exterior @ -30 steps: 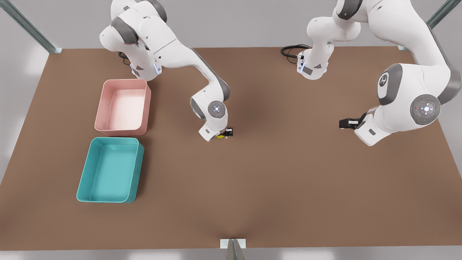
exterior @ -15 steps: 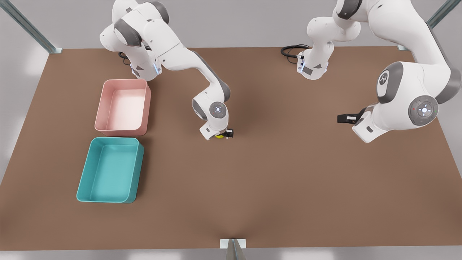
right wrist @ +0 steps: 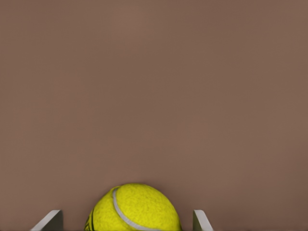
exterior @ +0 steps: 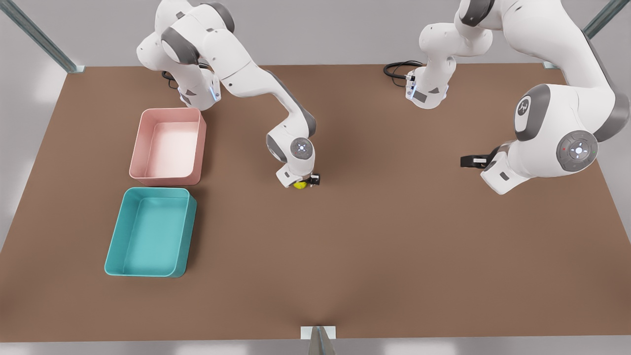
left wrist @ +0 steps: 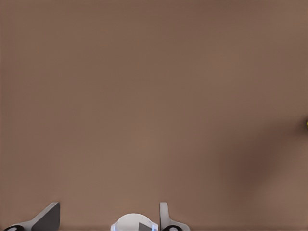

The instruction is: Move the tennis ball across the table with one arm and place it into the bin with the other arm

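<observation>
**benchbot:** Right wrist view has the small fuzzy yellow-green tennis ball [right wrist: 135,208] sitting between the right gripper's [right wrist: 127,219] fingers [right wrist: 48,220], which are wide, with a gap on each side, so nothing's pinched yet. In the front view that's the gripper [exterior: 304,182] mid-table, ball [exterior: 299,185] on the matte brown tabletop [exterior: 374,236], well to the right of the teal rectangular plastic bin [exterior: 114,245] and the pale pink tray [exterior: 138,148].

**simfan:** How'd you grab it?

**benchbot:** My guess: light, springy, felt gives decent grip, but it's round, so it rolls if nudged. Close across the widest part, centred. The left gripper [exterior: 472,160] waits far right, fingers [left wrist: 47,219] apart, holding nothing.
</observation>
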